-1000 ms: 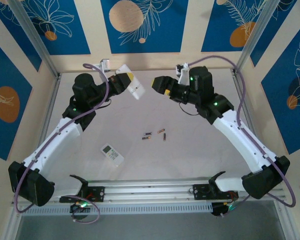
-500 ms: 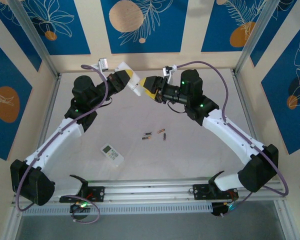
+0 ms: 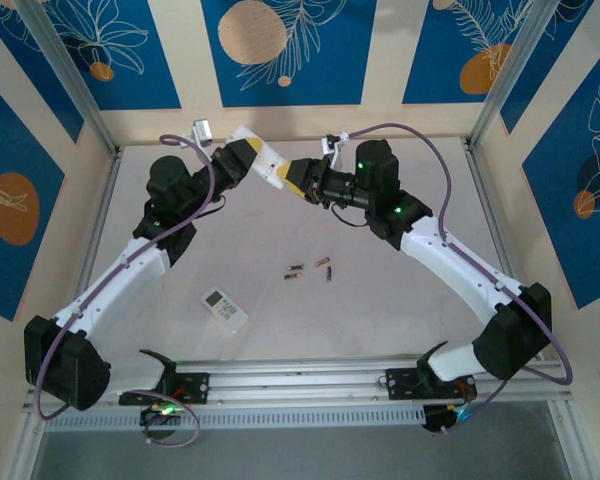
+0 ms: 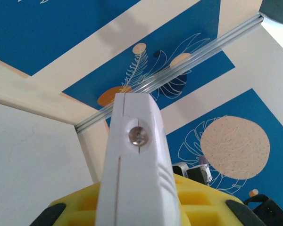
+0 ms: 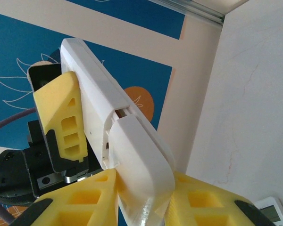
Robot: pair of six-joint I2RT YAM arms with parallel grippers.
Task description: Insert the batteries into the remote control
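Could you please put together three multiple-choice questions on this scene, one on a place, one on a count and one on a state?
1. Where do the batteries lie?
A. On the table, between the two arms.
B. On top of a remote.
C. Against the back wall.

2. How many remotes are there?
A. One.
B. Two.
C. Three.

3. What is the left gripper doing?
A. Hanging open.
B. Pressing on the batteries.
C. Shut on the raised remote.

Answers: 1 A, the batteries lie loose on the bare table; 2 B, the raised remote is up in the air and the second remote lies flat near the left arm; 3 C, yellow fingers flank the raised remote in the left wrist view.
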